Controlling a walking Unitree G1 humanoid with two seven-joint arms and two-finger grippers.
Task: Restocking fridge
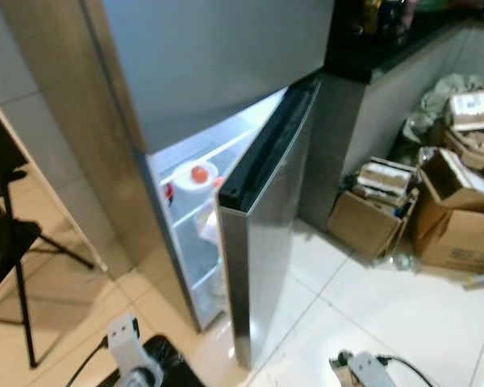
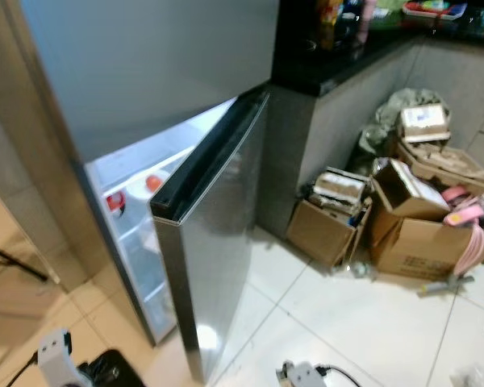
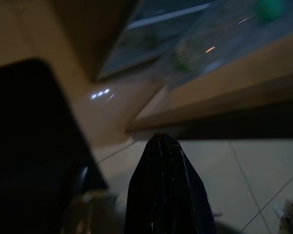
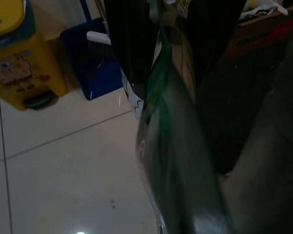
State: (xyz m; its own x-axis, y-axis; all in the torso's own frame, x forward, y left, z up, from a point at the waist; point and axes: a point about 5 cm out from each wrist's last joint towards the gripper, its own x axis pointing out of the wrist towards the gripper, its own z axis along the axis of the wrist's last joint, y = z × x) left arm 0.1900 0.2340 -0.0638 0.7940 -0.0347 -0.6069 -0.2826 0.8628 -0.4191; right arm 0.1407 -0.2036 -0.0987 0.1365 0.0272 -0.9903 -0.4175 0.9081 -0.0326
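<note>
The fridge (image 1: 185, 72) stood before the robot, its upper door closed and its lower door (image 1: 262, 218) swung partly open, the lit interior showing between door and cabinet. On a shelf inside sat a white container (image 1: 195, 179) with an orange-red round item on it, and a small red item (image 1: 168, 192) lay at the shelf's left edge.

The right gripper (image 4: 163, 44) held a green plastic bag, its 2 black fingers (image 4: 129, 44) pressed on either side of the bag's upper part. The bag hung over the white tiled floor (image 4: 63, 165), so the task's thing was in the gripper and not yet in the fridge. Beyond it on the floor stood a yellow cartoon-printed bin (image 4: 22, 53) and a blue dustpan (image 4: 95, 58) just beside it.

The left gripper (image 3: 163, 146) pointed toward the floor near the fridge's lower edge, its fingers pressed together with nothing between them. The wrist view was dim and blurred; a black object (image 3: 34, 146) lay beside it.

To the right of the fridge ran a dark-topped bench (image 2: 347, 56) with a grey front. At its foot on the floor were several open cardboard boxes (image 2: 423, 234) filled with papers and packaging, with a crumpled bag (image 2: 395, 109) behind them. At the left stood a black stand (image 1: 12, 242) on the tan tiled floor.
</note>
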